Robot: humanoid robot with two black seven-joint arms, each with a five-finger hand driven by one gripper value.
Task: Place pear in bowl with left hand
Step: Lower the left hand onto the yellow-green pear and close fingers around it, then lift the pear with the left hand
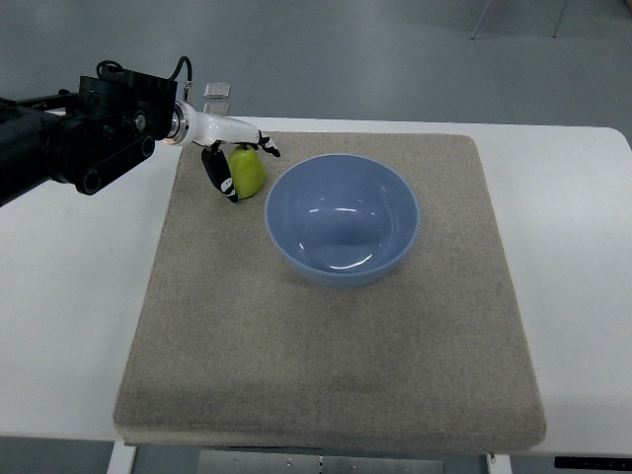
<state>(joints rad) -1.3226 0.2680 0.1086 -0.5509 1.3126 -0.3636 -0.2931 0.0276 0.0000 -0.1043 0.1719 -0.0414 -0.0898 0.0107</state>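
Pear (247, 171) btwn open left hand (232, 153) fingers, on mat (326, 336) beside bowl (342, 219): grasp step; next needs pinch, then lift over rim.

A white table (69, 296) fills most of the view, its top smooth and matte, with rounded corners showing at about two o'clock. A beige-grey felt mat (326, 355) lies over its middle, roughly square, its near edge reaching the table's front edge at six o'clock. Beyond the table, from ten to two o'clock, runs a grey floor (375, 49) with a dull sheen and soft pale patches of reflected overhead light. At one o'clock thin metal legs (516, 17) of some furniture stand on that floor. Near eleven o'clock a small clear item (218, 91) sits at the table's far edge
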